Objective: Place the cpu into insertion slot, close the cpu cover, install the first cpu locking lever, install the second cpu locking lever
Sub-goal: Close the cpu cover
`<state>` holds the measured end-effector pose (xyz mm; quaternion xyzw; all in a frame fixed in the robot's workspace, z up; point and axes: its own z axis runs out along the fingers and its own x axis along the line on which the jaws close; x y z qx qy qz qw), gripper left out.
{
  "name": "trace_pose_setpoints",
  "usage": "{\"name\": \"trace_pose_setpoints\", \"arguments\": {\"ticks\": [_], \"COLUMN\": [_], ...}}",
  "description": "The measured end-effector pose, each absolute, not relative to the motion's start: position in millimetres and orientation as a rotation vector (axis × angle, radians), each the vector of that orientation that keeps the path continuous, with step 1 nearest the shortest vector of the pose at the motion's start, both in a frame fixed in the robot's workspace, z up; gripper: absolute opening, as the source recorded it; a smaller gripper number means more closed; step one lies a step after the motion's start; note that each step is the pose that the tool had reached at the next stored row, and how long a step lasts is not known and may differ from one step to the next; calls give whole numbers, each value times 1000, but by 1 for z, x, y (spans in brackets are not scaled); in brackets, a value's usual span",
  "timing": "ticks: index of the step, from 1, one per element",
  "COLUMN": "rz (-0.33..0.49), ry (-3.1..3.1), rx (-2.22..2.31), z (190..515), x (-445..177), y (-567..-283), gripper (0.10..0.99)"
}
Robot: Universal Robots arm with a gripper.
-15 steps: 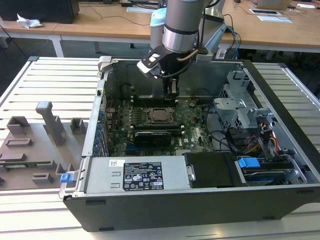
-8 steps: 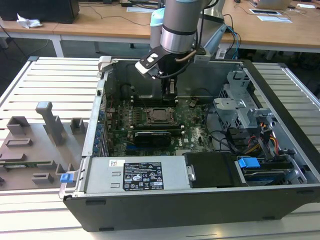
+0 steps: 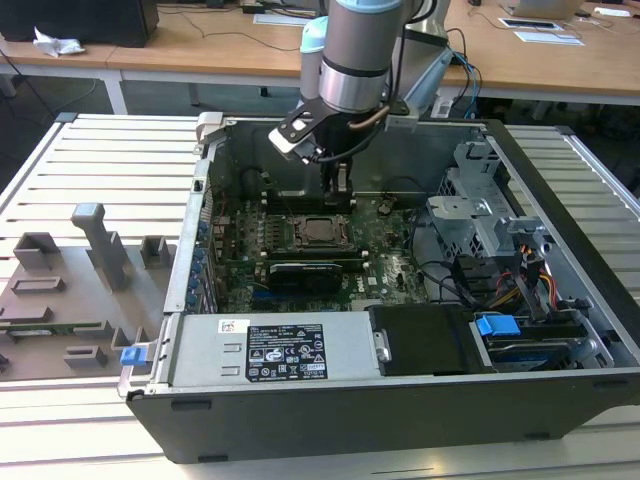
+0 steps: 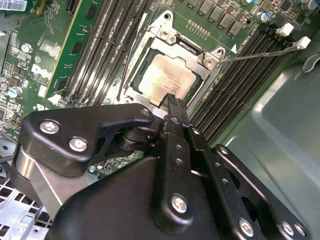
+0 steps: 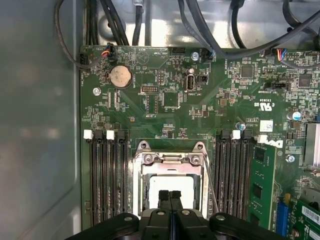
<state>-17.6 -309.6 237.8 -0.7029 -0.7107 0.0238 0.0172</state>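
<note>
Cpu (image 5: 172, 182) beneath closed hand (image 5: 170, 196), memory slots (image 5: 107, 180) alongside

We see an open computer case (image 3: 400, 425) lying on a slatted metal table (image 3: 120, 150), a grey fixture tray (image 3: 60, 300) just beside it on the exterior view's left. Inside we find a silver power supply (image 3: 270, 350) along the near wall, and in the first wrist view a round coin battery (image 5: 120, 76) on the green motherboard (image 5: 165, 119), near black cables (image 5: 112, 20).

One cpu (image 4: 167, 75), one cpu cover (image 5: 172, 167), one computer case (image 3: 330, 440)
</note>
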Motion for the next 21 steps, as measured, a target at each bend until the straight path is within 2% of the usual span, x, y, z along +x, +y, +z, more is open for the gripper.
{"name": "trace_pose_setpoints", "arguments": {"ticks": [21], "rz": [74], "ry": [-2208], "rx": [-2184], "z": [218], "x": [-35], "y": [-310], "gripper": [106]}}
